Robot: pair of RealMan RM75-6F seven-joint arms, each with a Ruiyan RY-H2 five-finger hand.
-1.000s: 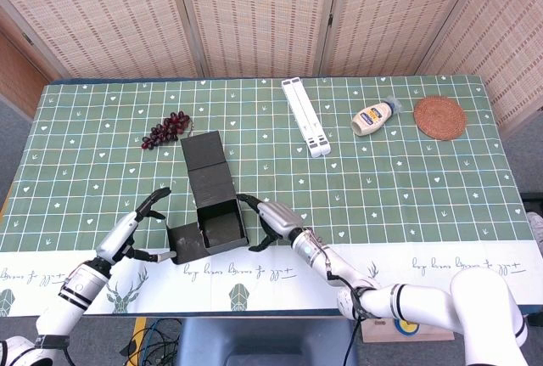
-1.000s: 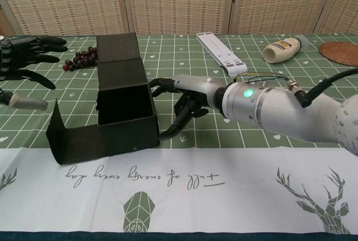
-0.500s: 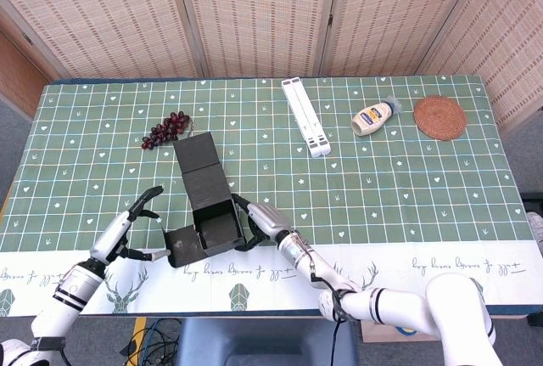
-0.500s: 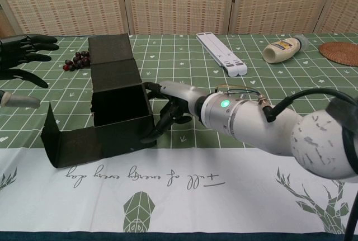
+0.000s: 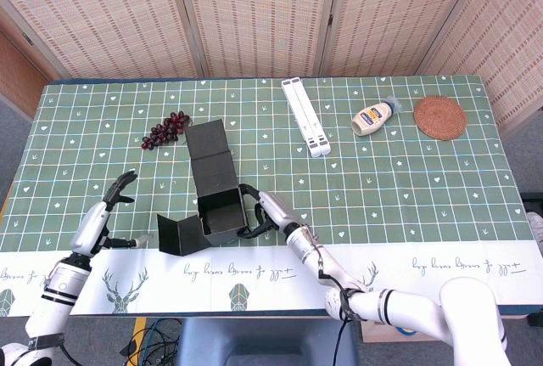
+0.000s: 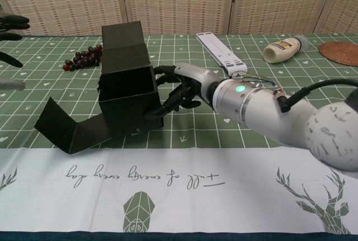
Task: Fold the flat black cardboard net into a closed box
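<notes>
While your right hand (image 6: 182, 87) grips the right side of the black cardboard box (image 5: 216, 205) between thumb and fingers, nothing is backing the box up on the other side — your left hand (image 5: 109, 206) is well off to the left, fingers spread and holding nothing. In the chest view only its fingertips show at the frame's left edge.

The box stands partly formed near the front of the green tablecloth (image 5: 407, 179), just behind the white printed border. Its lid panels (image 5: 209, 155) rise behind the open cavity, and one side flap (image 5: 178, 232) is splayed out to the left, resting on the cloth.

Your main risk, as I judge it, is the whole box sliding or twisting left in the right hand's grip. It is light card on smooth cloth with no counter-hold, so the gripping hand may just skate it away. A harder squeeze could dent the wall inward.

The second risk is the loose left flap — if it stays unfolded it may spring wider or catch under the box. The tall lid panels could also flop back.

The grapes (image 5: 165, 129) sit close behind on the left; a leftward skid may nudge them.
</notes>
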